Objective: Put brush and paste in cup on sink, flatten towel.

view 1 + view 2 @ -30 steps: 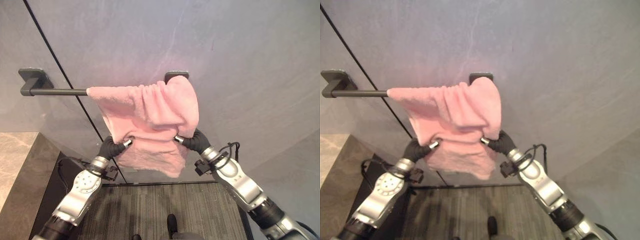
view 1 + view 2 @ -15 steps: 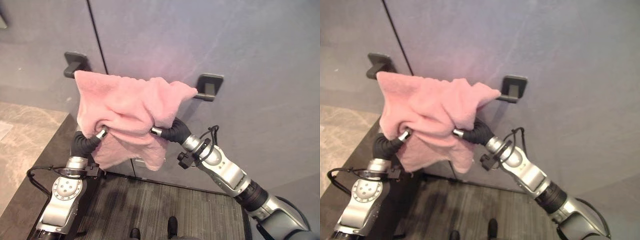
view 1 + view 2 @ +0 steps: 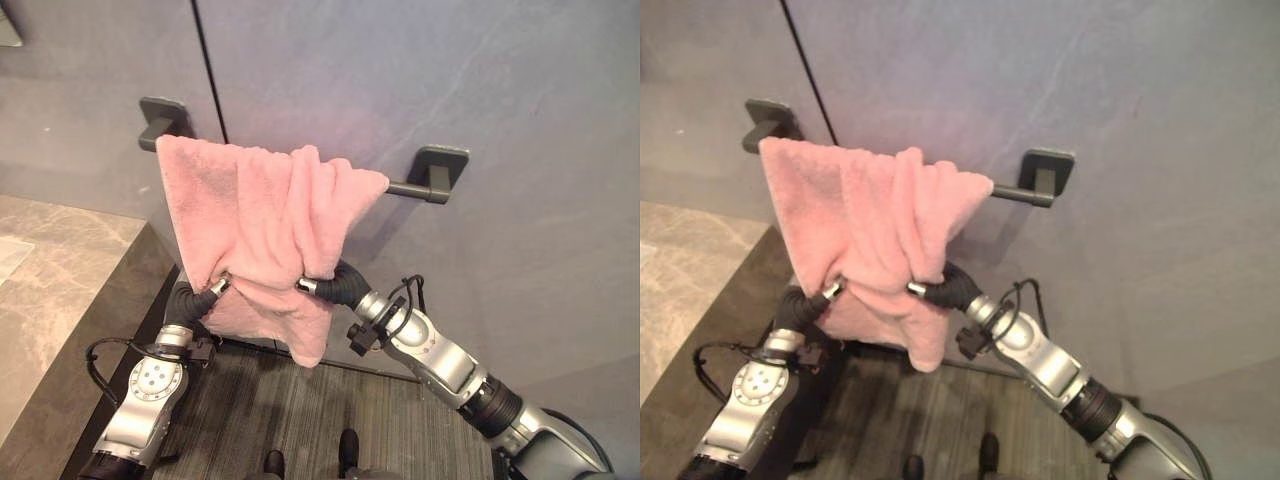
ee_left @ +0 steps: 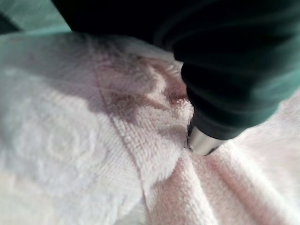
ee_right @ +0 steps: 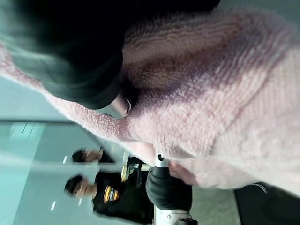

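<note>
A pink towel [image 3: 250,215] hangs bunched in folds over the left part of a dark wall bar [image 3: 405,187]. My left hand [image 3: 192,300] reaches up into the towel's lower left edge, its metal fingertips pinching the cloth [image 4: 70,140]. My right hand [image 3: 340,288] goes into the lower right folds in the same way, with its fingertips in view on the front of the cloth [image 5: 211,103]. A lower flap of the towel hangs down between the two arms.
The bar sits on two dark brackets [image 3: 160,112] [image 3: 442,165] on a grey wall. A brown stone counter [image 3: 50,270] lies at the left. Dark striped flooring [image 3: 260,400] runs below. A person in a dark top [image 5: 112,199] appears past the towel.
The towel has slid from the bar's right end to its left part with both hands gripping it. Both hands have since dropped lower, drawing the cloth down. The camera has also shifted.
</note>
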`<state>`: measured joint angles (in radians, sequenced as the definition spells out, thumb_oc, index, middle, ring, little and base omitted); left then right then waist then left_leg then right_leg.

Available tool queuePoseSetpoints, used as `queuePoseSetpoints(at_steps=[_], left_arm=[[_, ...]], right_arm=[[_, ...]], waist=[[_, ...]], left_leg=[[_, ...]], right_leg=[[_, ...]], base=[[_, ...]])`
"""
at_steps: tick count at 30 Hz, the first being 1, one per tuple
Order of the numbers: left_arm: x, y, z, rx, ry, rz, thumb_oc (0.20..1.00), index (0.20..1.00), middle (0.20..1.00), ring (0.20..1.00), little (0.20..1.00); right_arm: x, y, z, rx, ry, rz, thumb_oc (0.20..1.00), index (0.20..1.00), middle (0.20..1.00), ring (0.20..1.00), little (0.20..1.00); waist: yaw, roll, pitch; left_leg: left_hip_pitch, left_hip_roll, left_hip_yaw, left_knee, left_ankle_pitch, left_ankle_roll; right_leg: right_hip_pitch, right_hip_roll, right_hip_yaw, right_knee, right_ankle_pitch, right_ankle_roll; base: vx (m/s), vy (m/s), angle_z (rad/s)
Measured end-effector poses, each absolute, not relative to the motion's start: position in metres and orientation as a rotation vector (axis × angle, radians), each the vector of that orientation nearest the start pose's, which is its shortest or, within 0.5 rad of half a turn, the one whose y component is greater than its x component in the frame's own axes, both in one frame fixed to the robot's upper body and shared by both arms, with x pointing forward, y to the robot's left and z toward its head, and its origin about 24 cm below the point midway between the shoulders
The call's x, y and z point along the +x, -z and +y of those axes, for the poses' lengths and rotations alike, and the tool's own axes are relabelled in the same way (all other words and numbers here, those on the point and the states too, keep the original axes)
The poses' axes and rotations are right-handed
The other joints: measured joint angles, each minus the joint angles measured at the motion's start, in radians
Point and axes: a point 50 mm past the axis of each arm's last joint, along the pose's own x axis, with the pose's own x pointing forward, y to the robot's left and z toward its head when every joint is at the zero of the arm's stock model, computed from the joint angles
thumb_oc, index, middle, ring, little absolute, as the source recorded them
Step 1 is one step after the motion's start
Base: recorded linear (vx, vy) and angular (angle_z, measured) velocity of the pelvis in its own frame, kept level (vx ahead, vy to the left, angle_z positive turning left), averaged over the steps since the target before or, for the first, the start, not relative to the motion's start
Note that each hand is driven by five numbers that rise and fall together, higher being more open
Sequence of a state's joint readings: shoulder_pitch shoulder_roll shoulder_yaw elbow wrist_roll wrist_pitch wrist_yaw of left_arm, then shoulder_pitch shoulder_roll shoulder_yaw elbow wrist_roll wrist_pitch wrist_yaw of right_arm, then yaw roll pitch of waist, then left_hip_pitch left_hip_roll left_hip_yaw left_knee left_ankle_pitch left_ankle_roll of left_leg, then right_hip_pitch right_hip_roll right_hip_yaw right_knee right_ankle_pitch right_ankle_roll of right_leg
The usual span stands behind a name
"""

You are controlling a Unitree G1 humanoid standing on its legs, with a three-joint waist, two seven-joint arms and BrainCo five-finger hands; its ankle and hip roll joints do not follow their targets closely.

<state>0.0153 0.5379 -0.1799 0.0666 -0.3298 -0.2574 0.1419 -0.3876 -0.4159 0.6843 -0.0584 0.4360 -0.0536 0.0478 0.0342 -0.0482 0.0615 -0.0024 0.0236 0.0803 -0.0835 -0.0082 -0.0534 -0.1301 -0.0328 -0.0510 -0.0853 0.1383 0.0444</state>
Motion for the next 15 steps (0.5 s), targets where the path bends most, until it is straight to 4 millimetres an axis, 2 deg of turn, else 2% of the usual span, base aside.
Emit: queuePoseSetpoints(at_steps=[2, 3, 5, 6, 8, 9, 10, 11, 15], left_arm=[[0.250, -0.046, 0.214, 0.213, 0.042, -0.071, 0.200, 0.200, 0.200, 0.200, 0.200], [0.255, -0.046, 0.211, 0.250, 0.050, -0.074, 0.200, 0.200, 0.200, 0.200, 0.200], [0.260, -0.051, 0.209, 0.321, 0.048, -0.105, 0.200, 0.200, 0.200, 0.200, 0.200], [0.261, -0.051, 0.209, 0.339, 0.038, -0.106, 0.200, 0.200, 0.200, 0.200, 0.200], [0.261, -0.047, 0.214, 0.342, -0.009, -0.084, 0.200, 0.200, 0.200, 0.200, 0.200], [0.260, -0.047, 0.219, 0.348, -0.034, -0.080, 0.373, 0.373, 0.373, 0.373, 0.373], [0.260, -0.046, 0.223, 0.354, -0.061, -0.072, 0.373, 0.373, 0.373, 0.373, 0.373], [0.258, -0.043, 0.231, 0.366, -0.103, -0.057, 1.000, 1.000, 1.000, 1.000, 1.000], [0.249, -0.028, 0.245, 0.409, -0.206, 0.012, 1.000, 1.000, 1.000, 1.000, 1.000]], right_arm=[[0.262, -0.087, -0.052, -0.067, -0.773, -0.124, 0.200, 0.200, 0.200, 0.200, 0.200], [0.261, -0.076, -0.053, -0.043, -0.752, -0.080, 0.200, 0.200, 0.200, 0.200, 0.200], [0.261, -0.076, -0.053, -0.026, -0.750, -0.075, 0.671, 0.671, 0.671, 0.671, 0.671], [0.261, -0.078, -0.055, -0.030, -0.748, -0.080, 1.000, 1.000, 1.000, 1.000, 1.000], [0.262, -0.077, -0.058, -0.043, -0.745, -0.076, 1.000, 1.000, 1.000, 1.000, 1.000], [0.262, -0.076, -0.060, -0.052, -0.743, -0.073, 1.000, 1.000, 1.000, 1.000, 1.000], [0.262, -0.075, -0.061, -0.059, -0.744, -0.070, 1.000, 1.000, 1.000, 1.000, 1.000], [0.261, -0.073, -0.064, -0.077, -0.746, -0.060, 1.000, 1.000, 1.000, 1.000, 1.000], [0.258, -0.069, -0.064, -0.073, -0.726, -0.046, 1.000, 1.000, 1.000, 1.000, 1.000]], waist=[[0.000, 0.013, 0.008], [-0.017, 0.021, 0.013], [-0.027, 0.028, 0.016], [-0.029, 0.030, 0.014], [-0.030, 0.032, 0.014], [-0.029, 0.032, 0.014], [-0.027, 0.034, 0.013], [-0.026, 0.037, 0.011], [-0.023, 0.039, 0.009]], left_leg=[[0.016, 0.000, 0.017, -0.005, 0.000, 0.000], [0.018, 0.000, 0.020, -0.006, 0.000, 0.000], [0.019, 0.000, 0.023, -0.006, 0.000, 0.000], [0.021, 0.001, 0.025, -0.006, 0.000, 0.000], [0.022, 0.003, 0.028, -0.006, 0.000, 0.000], [0.022, 0.003, 0.028, -0.006, 0.000, 0.000], [0.022, 0.003, 0.028, -0.006, 0.000, 0.000], [0.023, 0.003, 0.029, -0.006, 0.000, 0.000], [0.025, 0.003, 0.029, -0.006, 0.001, 0.001]], right_leg=[[0.008, 0.002, 0.015, 0.000, 0.001, 0.001], [0.008, 0.001, 0.017, 0.000, 0.001, 0.001], [0.009, 0.002, 0.020, 0.000, 0.002, 0.001], [0.010, 0.003, 0.021, 0.000, 0.002, 0.001], [0.010, 0.005, 0.022, 0.000, 0.002, 0.000], [0.010, 0.006, 0.022, 0.000, 0.003, 0.000], [0.010, 0.006, 0.022, 0.000, 0.003, 0.000], [0.011, 0.006, 0.023, 0.000, 0.003, -0.001], [0.013, 0.006, 0.023, 0.000, 0.004, -0.001]], base=[[0.00, 0.013, -0.23], [0.01, 0.007, -0.12], [0.01, -0.002, -0.07], [0.01, -0.004, -0.04], [0.00, 0.000, 0.00], [0.00, 0.000, 0.00], [0.00, 0.000, 0.00], [0.00, 0.000, 0.00], [0.00, 0.000, 0.00]])
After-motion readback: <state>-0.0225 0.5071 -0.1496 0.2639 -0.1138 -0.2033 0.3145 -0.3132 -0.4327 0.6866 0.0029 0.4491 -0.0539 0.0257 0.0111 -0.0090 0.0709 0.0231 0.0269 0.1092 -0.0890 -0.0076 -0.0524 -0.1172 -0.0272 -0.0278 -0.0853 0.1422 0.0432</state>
